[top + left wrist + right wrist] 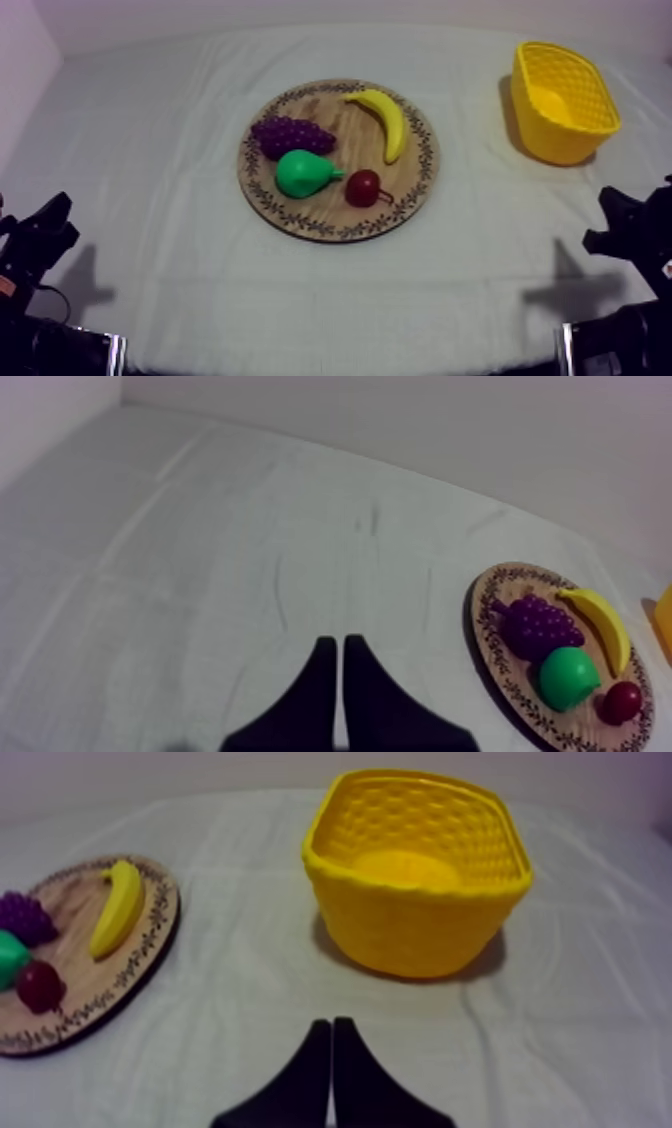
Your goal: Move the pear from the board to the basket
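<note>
Grey-white creased cloth (pixel 200 285) before a pale wall (pixel 400 416): left gripper (pixel 335 644) and right gripper (pixel 331 1024) both clenched empty, pear (pixel 305 174) on wooden board (pixel 330 212) ahead-right of the left gripper, yellow basket (pixel 420 922) directly ahead of the right.

Both at rest — left gripper (pixel 335 641) a closed narrow wedge, right gripper (pixel 331 1022) likewise

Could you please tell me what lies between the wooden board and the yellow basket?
Nothing but bare cloth separates the wooden board and the yellow basket, as the top view shows.
</note>
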Action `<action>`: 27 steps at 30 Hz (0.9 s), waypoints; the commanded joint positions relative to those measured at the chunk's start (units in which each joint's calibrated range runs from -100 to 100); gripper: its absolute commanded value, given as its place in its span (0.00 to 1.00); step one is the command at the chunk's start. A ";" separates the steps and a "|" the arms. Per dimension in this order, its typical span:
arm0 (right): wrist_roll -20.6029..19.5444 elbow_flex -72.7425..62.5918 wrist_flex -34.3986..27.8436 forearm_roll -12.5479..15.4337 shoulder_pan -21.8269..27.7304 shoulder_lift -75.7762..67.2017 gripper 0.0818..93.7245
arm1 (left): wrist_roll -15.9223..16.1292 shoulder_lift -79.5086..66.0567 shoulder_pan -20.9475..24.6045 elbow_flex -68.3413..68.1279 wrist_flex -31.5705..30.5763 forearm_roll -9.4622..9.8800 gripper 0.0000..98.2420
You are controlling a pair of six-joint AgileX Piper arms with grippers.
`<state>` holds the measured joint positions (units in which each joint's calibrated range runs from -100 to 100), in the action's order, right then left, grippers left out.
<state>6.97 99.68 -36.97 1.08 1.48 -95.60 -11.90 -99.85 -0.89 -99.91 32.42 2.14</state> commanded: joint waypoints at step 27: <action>-11.99 -9.58 -9.55 -17.76 -21.36 17.23 0.00 | 0.00 0.02 -0.01 0.02 0.00 0.03 0.00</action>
<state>-2.52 91.81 -46.04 -14.14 -16.29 -83.25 -11.90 -99.85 -0.89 -99.91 32.42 2.14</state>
